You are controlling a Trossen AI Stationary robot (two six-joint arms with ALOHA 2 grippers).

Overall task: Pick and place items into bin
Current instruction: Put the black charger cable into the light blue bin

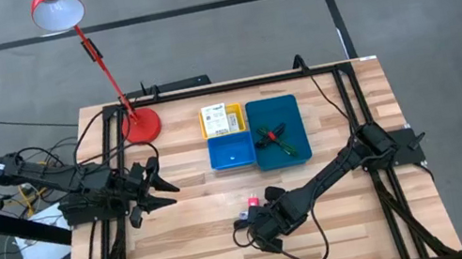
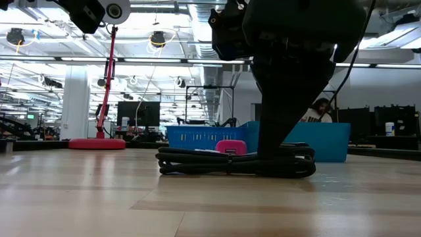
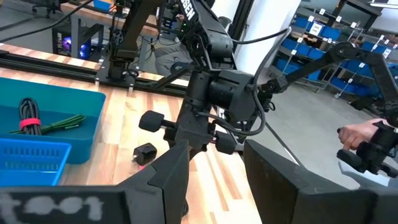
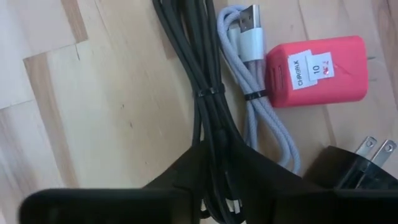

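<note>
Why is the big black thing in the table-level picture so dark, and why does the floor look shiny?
In the low view the right pincer stands against bright ceiling lights, so it shows only as a dark shape over the black cable bundle; the wooden table reflects that light. In the left wrist view the blue tray wall up close is blurred.

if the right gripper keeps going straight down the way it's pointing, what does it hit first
Most likely the bundled black cable lying on the table: the right gripper sits directly over it, fingers either side. The pink charger and grey USB cable lie just beside that line, though exact depth is hard to judge.
</note>
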